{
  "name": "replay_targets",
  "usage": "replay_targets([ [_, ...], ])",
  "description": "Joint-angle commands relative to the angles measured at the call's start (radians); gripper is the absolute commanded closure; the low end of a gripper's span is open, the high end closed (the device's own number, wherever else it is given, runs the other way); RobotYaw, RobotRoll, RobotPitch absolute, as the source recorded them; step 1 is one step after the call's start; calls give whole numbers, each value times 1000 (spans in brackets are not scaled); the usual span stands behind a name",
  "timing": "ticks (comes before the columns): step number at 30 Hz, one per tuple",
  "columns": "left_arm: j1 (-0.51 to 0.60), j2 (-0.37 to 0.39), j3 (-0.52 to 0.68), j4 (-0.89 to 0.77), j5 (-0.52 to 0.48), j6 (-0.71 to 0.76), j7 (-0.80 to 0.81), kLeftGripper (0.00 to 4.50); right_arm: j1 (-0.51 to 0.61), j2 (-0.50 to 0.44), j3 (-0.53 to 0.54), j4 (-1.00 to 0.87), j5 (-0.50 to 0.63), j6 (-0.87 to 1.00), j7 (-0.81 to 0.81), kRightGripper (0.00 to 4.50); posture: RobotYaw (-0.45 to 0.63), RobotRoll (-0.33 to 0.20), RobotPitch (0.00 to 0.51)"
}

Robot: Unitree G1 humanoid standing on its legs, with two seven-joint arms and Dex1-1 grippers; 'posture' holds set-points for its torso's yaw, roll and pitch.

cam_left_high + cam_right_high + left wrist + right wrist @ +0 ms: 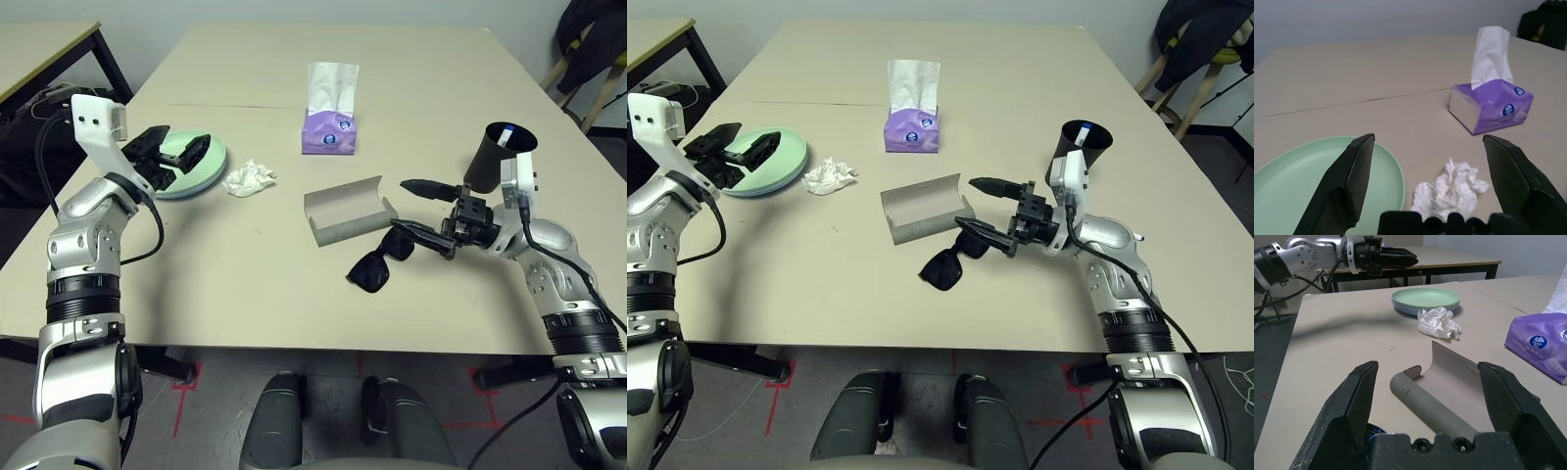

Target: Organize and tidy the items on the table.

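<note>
Reaches over the large table point(294, 304) with both grippers; holds the right gripper point(399, 204) with fingers spread wide, pointing toward the grey glasses case point(353, 228), just ahead of the fingertips, lying open with its hollow upward; has the black sunglasses point(369, 272) just beside the nearer fingertip, on the robot's side of the case, with any contact impossible to tell; has the black cup point(485, 162) upright behind those fingertips, beside the gripper on its far side, with a white-and-blue item point(506, 134) inside; holds the left gripper point(1428, 137) with fingers spread wide too, above and beside the stacked plates, light green plate point(1425, 297) on top of light blue plate point(1410, 311); has the crumpled white tissue point(250, 178) just past the left fingertips, near the plates, on the side toward the case; has the purple tissue box point(328, 137) farther off, beyond both pairs of fingertips and between them sideways, with a white sheet standing up from it.
</note>
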Motion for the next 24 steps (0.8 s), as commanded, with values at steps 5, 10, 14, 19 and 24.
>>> replay_targets([
  [5,23,24,-56,7,28,-36,-121,17,14,-3,4,-35,3,10,-5,0,116,0,103],
  [10,27,20,-110,39,75,-83,-172,17,-1,11,8,3,-49,-24,-68,0,110,0,105],
  [14,-3,0,-141,103,126,-108,-140,17,-1,25,12,7,-67,-26,-98,0,108,0,105],
  [19,-43,-9,-194,165,193,-72,-105,17,22,12,12,-16,-67,-15,-91,0,106,0,105],
  [24,-92,-39,-219,223,219,-78,-101,17,35,8,13,-40,-59,-4,-89,0,99,0,104],
])
